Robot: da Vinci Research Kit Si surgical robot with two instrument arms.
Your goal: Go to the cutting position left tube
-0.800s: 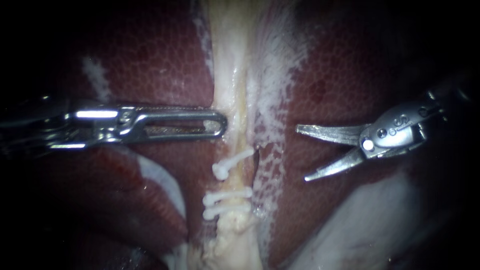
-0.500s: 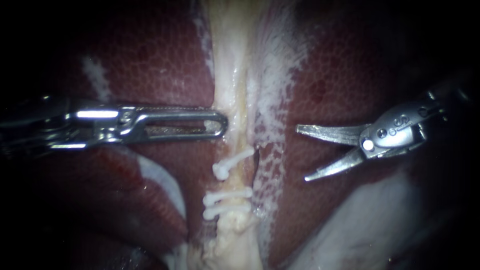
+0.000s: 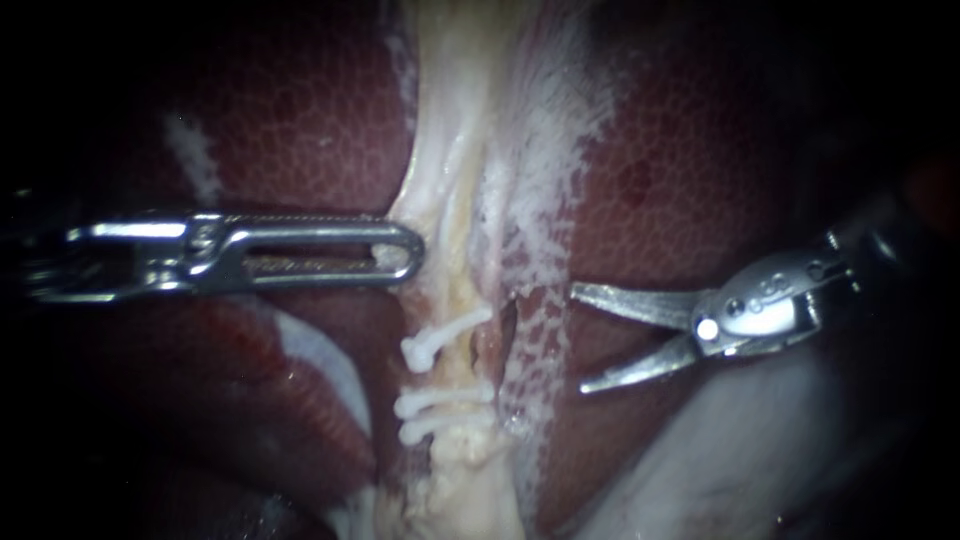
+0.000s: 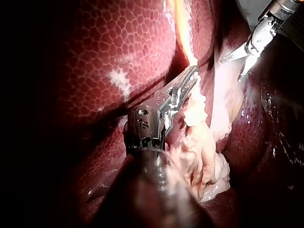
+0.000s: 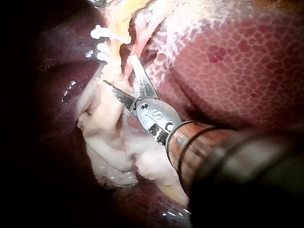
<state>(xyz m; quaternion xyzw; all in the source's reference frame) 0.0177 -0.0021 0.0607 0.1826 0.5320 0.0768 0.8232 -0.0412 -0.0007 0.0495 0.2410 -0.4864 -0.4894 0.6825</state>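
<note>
The end effector of the right instrument [image 3: 580, 338] is spread wide: two thin curved blades form a V with nothing gripped between them. Its tips lie over a white-mottled membrane [image 3: 540, 330], just to the right of the tube [image 3: 465, 365] and not touching it. In the right wrist view the blades point toward the clipped stretch, one tip close beside the pale tissue there. The shaft runs back to the right edge of the endoscope view.

The end effector of the left instrument [image 3: 412, 250] is pressed together, its long slotted jaws pinching the edge of the pale band of tissue [image 3: 445, 180], which bows toward the tip. In the left wrist view the same jaws lie along that band, with the yellowish strand running into their tip.

The tube runs up and down the middle of the endoscope view, between the two instruments and below the left one's tip. It carries three white clips: an upper clip [image 3: 443, 335], then a bare stretch, then two lower clips [image 3: 440, 400] close together. Dark red liver [image 3: 300, 120] lies on both sides
</note>
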